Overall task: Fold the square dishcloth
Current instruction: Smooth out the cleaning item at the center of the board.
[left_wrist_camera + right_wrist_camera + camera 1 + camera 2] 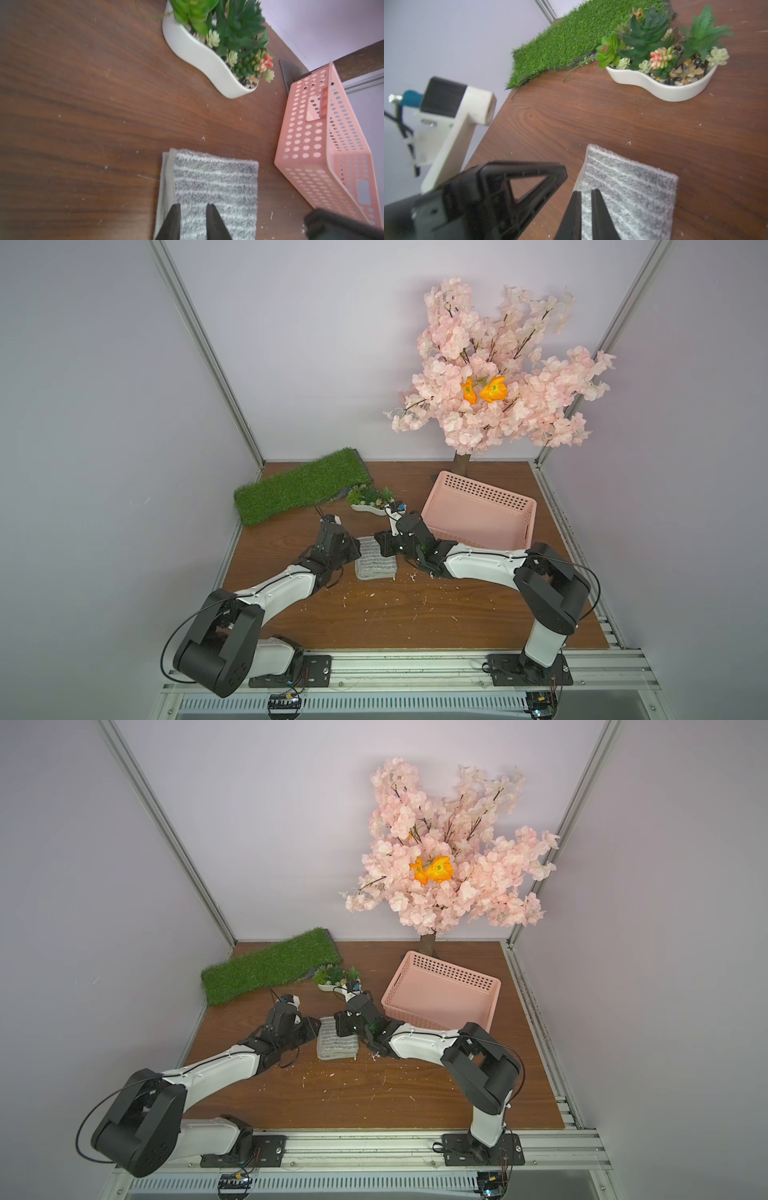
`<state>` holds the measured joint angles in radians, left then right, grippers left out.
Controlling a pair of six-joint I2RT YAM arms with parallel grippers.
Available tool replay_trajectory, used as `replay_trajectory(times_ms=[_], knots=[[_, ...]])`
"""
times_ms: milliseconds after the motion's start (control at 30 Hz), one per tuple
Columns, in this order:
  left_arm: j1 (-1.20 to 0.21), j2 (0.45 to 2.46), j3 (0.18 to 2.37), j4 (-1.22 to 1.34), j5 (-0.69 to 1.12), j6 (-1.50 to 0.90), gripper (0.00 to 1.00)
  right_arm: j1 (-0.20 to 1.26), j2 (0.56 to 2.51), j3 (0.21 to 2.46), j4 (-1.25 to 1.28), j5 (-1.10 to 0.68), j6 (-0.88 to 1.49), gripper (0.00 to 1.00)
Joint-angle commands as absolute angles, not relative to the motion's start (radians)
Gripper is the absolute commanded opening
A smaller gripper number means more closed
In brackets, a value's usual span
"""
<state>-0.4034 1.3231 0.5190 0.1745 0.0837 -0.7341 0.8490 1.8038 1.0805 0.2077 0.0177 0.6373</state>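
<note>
Square dishcloth (376,562) lies folded on table (395,614), near pink basket (478,510). I see left gripper (192,206) slightly open above it. Right gripper (586,192) is nearly closed, can't tell if it grips.

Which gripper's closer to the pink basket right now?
Right. The right gripper is by the near corner of the pink basket, over the dishcloth; the left gripper is at the cloth's opposite edge, farther away.

dishcloth (376,562) | grey terry, thin whitish stripes, plain hem | is lying flat, folded into a layered rectangle | is sitting mid-worktop (395,614), somewhat nearer the left edge
</note>
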Motion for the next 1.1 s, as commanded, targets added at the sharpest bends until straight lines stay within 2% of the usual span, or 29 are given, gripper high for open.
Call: replay_trajectory(times_ms=[0,333,833,1067], knots=[[-0.423,1.322,0.479,0.19,0.135,-0.755,0.24,0.838,1.867,1.126,0.141,0.064,0.598,0.12],[-0.454,1.376,0.418,0.248,0.156,-0.773,0.22,0.82,1.964,1.155,0.138,0.119,0.609,0.1],[-0.452,1.397,0.42,0.211,0.067,-0.772,0.17,0.806,2.027,1.186,0.11,0.154,0.612,0.1],[-0.453,1.385,0.482,0.172,0.045,-0.741,0.21,0.808,1.929,1.201,0.06,0.188,0.565,0.19]])
